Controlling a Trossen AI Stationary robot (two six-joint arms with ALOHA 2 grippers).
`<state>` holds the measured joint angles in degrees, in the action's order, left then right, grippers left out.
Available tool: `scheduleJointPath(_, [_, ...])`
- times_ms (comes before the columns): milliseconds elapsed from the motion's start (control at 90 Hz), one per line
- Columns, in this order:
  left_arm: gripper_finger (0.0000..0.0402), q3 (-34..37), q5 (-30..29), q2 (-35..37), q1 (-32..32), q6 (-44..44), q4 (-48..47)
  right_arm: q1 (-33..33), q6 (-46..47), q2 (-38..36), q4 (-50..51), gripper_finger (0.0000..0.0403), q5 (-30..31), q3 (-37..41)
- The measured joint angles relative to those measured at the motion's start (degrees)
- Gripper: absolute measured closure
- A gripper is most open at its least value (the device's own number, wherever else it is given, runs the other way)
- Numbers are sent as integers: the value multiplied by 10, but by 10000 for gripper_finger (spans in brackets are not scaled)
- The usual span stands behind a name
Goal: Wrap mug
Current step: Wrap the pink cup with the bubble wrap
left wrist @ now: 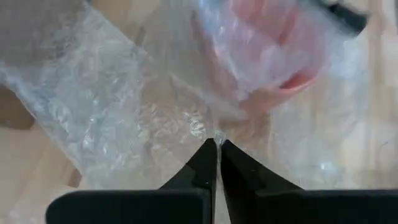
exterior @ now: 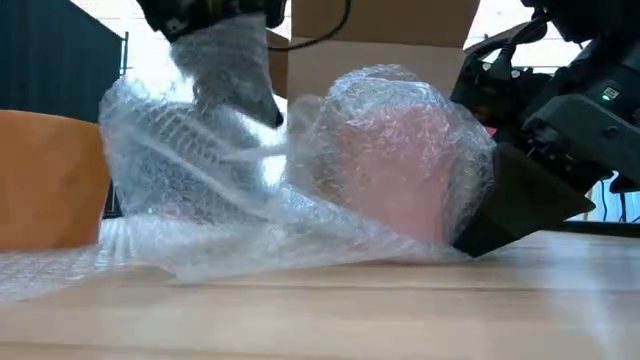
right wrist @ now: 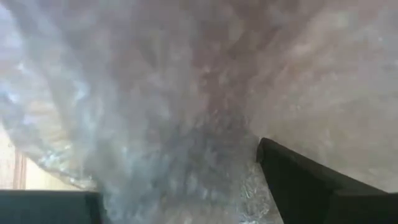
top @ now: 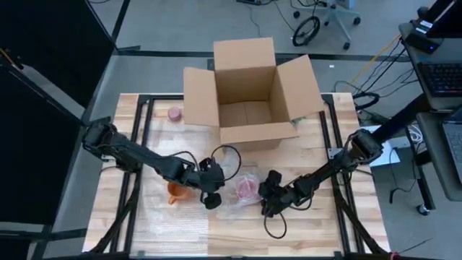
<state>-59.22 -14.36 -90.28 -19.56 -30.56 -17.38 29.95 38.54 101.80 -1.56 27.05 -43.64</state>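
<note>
the pink mug (top: 247,188) lies on the table (top: 317,231) in front of the cardboard box (top: 249,90), swaddled in bubble wrap (exterior: 230,190). the left gripper (left wrist: 217,148), just beside the mug, has its fingers pinched together on a fold of the wrap. the right gripper (top: 268,193) presses at the mug's other side; whether its fingers are parted i cannot tell. an orange mug (top: 175,193) sits beside the left gripper.

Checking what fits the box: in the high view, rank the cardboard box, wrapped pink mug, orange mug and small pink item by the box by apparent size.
1. Cardboard box
2. Wrapped pink mug and orange mug: look alike; the orange one is partly hidden by the left arm
3. Small pink item
</note>
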Motion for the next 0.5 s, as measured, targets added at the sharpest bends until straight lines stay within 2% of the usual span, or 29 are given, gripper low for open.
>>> scheduleJointPath(244, [398, 0, -82, 36, 0, 10, 19, 0, 0, 0, 0, 188, -1, 0])
scheduleJointPath(356, [398, 0, -80, 40, 0, 45, 100, 0, 0, 0, 0, 188, -2, 0])
scheduleJointPath(500, [398, 0, -36, 40, -1, 100, 210, 0, 0, 0, 0, 188, -2, 0])
